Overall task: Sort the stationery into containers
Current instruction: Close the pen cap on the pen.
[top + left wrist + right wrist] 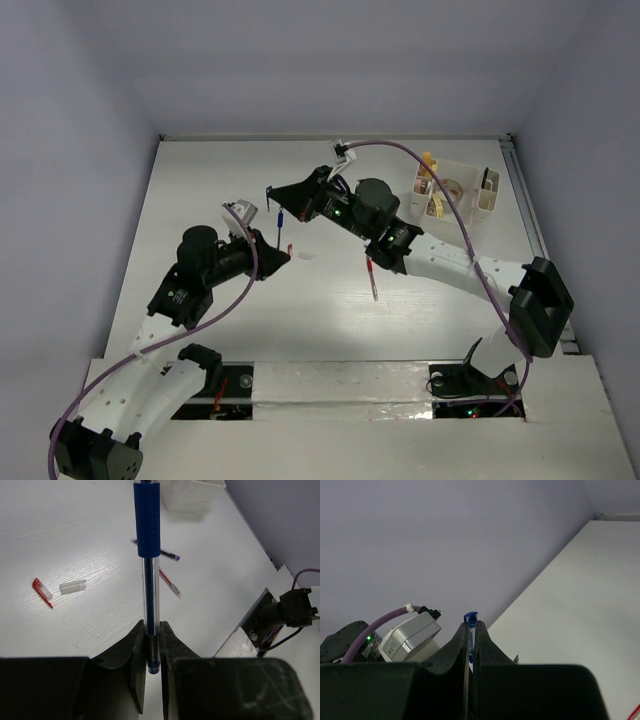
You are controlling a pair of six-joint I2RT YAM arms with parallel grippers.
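We clamp our left fingers (133, 650) on the blue pen (148, 525), right fingers (456, 647) pinched on a small blue piece (470, 616), red cap (42, 592) lying on the table (75, 535).

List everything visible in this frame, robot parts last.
blue pen: one, blue, in left gripper
blue cap: one, blue, in right gripper
red pen: one, red, on table
purple pen: one, dark purple, beyond red pen
red cap: one, red, on table
clear piece: one, transparent, beside red cap
organizer: one, cream-white, table's far right
tape roll: at least one, beige, inside organizer
yellow item: one, yellow, in organizer
table: one, white, under everything
left gripper: one, black, shut on blue pen
right gripper: one, black, shut on blue cap
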